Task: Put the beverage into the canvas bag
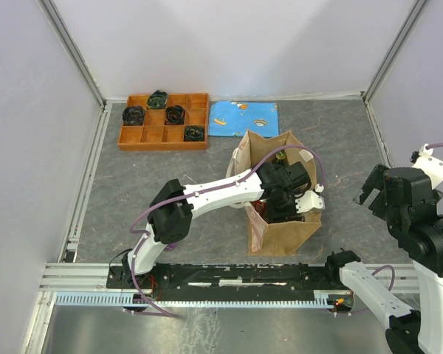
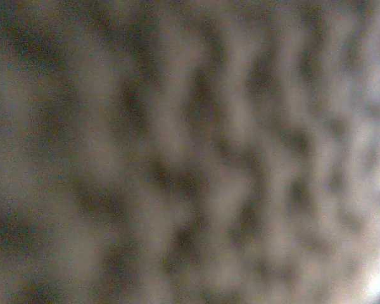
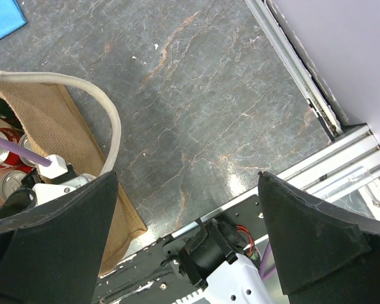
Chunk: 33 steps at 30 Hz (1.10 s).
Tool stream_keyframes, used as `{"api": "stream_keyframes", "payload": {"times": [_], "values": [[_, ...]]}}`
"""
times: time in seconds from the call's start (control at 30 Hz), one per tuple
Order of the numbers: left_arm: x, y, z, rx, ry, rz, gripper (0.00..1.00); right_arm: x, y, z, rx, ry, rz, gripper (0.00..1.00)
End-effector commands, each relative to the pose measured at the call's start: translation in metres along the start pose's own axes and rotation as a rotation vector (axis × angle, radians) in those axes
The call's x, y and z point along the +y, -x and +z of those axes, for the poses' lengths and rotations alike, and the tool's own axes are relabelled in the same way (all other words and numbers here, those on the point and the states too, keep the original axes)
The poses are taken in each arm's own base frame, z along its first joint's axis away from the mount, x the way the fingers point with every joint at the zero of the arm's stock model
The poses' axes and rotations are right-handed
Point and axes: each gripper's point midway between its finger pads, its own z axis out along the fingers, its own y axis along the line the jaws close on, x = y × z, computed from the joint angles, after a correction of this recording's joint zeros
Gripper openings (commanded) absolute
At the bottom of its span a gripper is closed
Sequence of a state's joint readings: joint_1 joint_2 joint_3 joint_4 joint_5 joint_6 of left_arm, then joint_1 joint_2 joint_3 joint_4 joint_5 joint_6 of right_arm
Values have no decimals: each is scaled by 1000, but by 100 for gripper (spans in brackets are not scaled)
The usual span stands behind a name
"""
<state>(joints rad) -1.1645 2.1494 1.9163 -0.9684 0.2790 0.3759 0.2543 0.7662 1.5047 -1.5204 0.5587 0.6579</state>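
Observation:
The tan canvas bag (image 1: pixel 284 236) stands open near the table's middle, its off-white handle (image 3: pixel 107 120) curving over the rim. My left gripper (image 1: pixel 286 198) is lowered into the bag's mouth. Its fingers are hidden inside, and the left wrist view shows only a blur of woven fabric (image 2: pixel 190 152). In the right wrist view, red beverage cans (image 3: pixel 0 152) with silver tops lie inside the bag beside the left wrist. Whether the left gripper holds one does not show. My right gripper (image 3: pixel 187 183) hangs open and empty over bare table right of the bag (image 3: pixel 63 126).
An orange compartment tray (image 1: pixel 144 136) holding dark coiled items sits at the back left. A blue packet (image 1: pixel 244 118) lies beside it. Metal rails (image 1: pixel 207 274) run along the near edge, and white walls enclose the table on three sides.

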Motion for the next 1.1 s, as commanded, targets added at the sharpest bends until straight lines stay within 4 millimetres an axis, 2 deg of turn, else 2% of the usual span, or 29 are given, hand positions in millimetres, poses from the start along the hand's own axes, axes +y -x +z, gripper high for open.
{"api": "stream_keyframes", "payload": {"times": [0.0,0.03,0.07,0.2,0.43,0.53,0.7,0.8,0.87,0.93,1.0,1.07], "values": [[-4,-30,24,109,-23,-3,45,0,6,4,-20,-20,10,99],[-4,-29,24,106,-22,0,60,1,6,4,-19,-19,9,99],[-4,-27,22,101,-21,2,70,2,6,5,-17,-18,8,99],[-3,-13,8,49,-7,11,99,4,7,6,-16,-16,4,99],[-2,46,-47,-188,64,42,99,5,5,6,-7,-15,6,99],[-3,63,-75,-267,90,55,99,4,5,6,-5,-17,5,99],[-7,68,-108,-334,120,53,99,4,3,5,-1,-14,10,99],[2,69,-127,-399,172,20,99,5,1,7,6,-14,9,99],[15,67,-146,-447,231,-31,99,5,-1,9,9,-13,10,99],[39,59,-172,-488,304,-122,99,7,-3,10,14,-9,12,99],[74,39,-211,-542,373,-260,99,7,-3,10,14,-6,13,99],[109,8,-256,-594,438,-410,99,7,-3,10,14,-5,14,99]]}}
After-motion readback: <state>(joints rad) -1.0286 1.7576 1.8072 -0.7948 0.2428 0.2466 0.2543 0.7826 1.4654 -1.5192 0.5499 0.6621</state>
